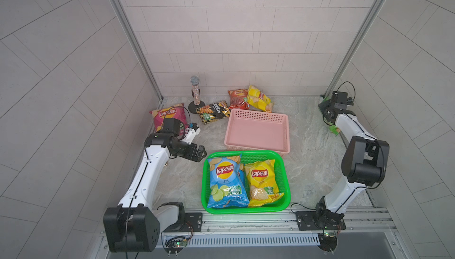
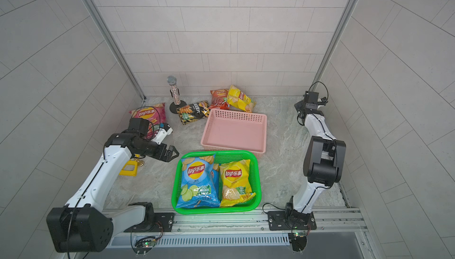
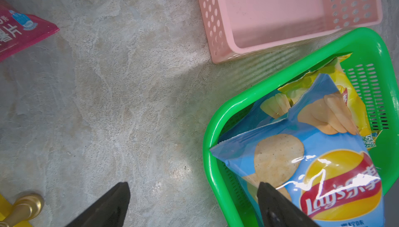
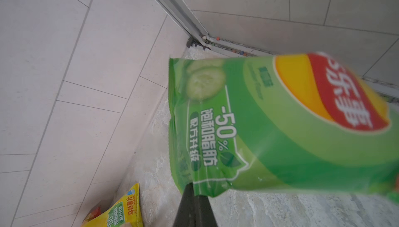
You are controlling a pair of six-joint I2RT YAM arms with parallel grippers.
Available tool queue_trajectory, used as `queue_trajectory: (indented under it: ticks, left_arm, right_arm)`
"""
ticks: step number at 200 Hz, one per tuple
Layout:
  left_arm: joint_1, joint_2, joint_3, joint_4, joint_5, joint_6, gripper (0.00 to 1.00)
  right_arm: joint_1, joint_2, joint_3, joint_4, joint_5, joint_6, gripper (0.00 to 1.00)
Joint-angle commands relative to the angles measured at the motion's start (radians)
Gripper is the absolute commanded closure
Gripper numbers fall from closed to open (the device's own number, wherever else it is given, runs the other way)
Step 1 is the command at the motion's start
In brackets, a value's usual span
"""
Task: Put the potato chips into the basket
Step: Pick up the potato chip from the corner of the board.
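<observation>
My right gripper (image 4: 194,191) is shut on the edge of a green Lay's potato chips bag (image 4: 269,128), which hangs off the table in the far right corner. In both top views that gripper (image 1: 328,108) (image 2: 299,108) sits by the corner post. My left gripper (image 3: 193,185) (image 1: 200,153) is open and empty beside the green basket (image 1: 246,211), one finger over its corner. A blue bag (image 1: 225,181) and a yellow bag (image 1: 263,182) lie in that basket. Magenta (image 1: 167,116), black (image 1: 213,111), red (image 1: 237,97) and yellow (image 1: 258,99) bags lie on the table at the back.
An empty pink basket (image 1: 257,114) stands just behind the green one. A glittery microphone (image 1: 195,92) on a round stand is at the back left. A yellow object with a brass knob (image 2: 129,169) lies under my left arm. Tiled walls close three sides.
</observation>
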Motion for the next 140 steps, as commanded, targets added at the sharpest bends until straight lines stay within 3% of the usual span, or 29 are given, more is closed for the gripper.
queue_trajectory:
  ticks: [1, 79, 106, 140]
  left_arm:
    - [0.002, -0.006, 0.003, -0.001, -0.001, -0.006, 0.00]
    - [0.003, -0.004, 0.001, -0.001, 0.001, -0.004, 0.00]
    - [0.001, -0.004, 0.001, -0.001, 0.001, -0.005, 0.00]
    - [0.003, -0.002, 0.001, -0.002, 0.003, -0.004, 0.00]
  right_arm:
    - [0.007, -0.092, -0.027, -0.037, -0.045, -0.048, 1.00]
    - [0.048, -0.424, -0.167, -0.154, -0.190, -0.165, 1.00]
    - [0.069, -0.529, -0.203, -0.179, -0.315, -0.212, 1.00]
    - [0.142, -0.598, -0.141, -0.355, -0.492, -0.343, 1.00]
